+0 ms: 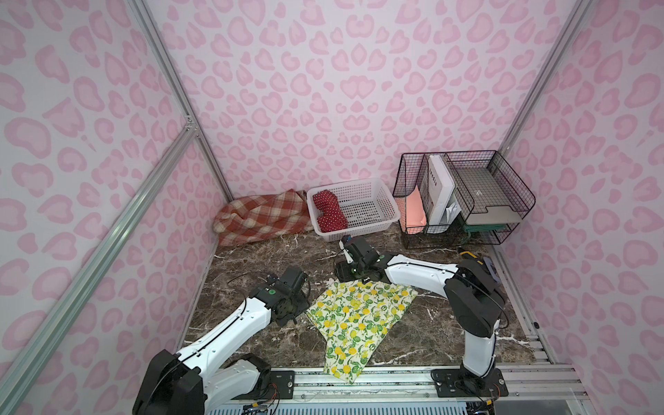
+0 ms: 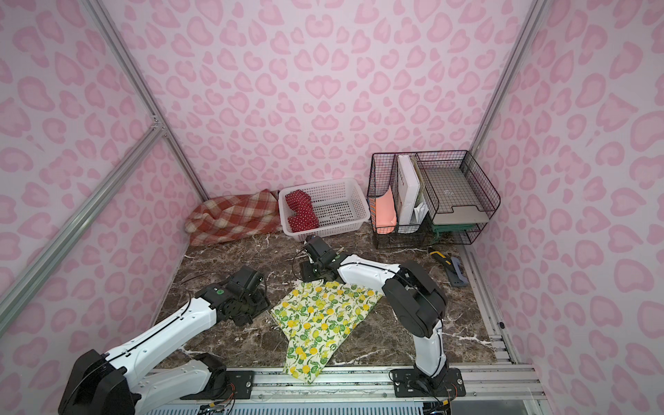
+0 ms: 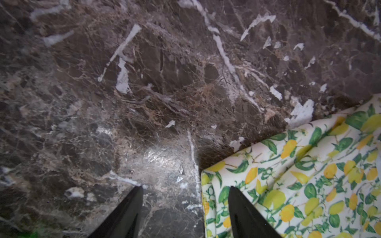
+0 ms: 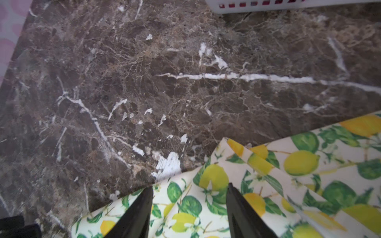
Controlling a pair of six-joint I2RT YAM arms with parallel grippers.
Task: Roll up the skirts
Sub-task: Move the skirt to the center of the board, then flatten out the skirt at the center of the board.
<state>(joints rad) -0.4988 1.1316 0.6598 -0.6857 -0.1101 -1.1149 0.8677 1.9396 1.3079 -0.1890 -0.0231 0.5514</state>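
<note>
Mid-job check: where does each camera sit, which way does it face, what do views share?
Both top views: high behind the robot, facing down toward the back wall; left arm, right arm, lemon skirt, white basket.
Left wrist: on that arm, facing down at marble table and skirt corner; left gripper open.
Right wrist: on that arm, facing down at skirt edge, basket rim; right gripper open.
Shared: all show the lemon skirt.

- The lemon skirt [image 1: 355, 319] lies on the table [image 1: 431, 323], front middle, its near end over the front edge
- The plaid skirt [image 1: 260, 217] lies in the back left corner, left of the basket [image 1: 359, 228]
- The dotted skirt [image 1: 328, 212] sits in the basket's left end
- The wire rack [image 1: 478, 179] stands right of the basket
</note>
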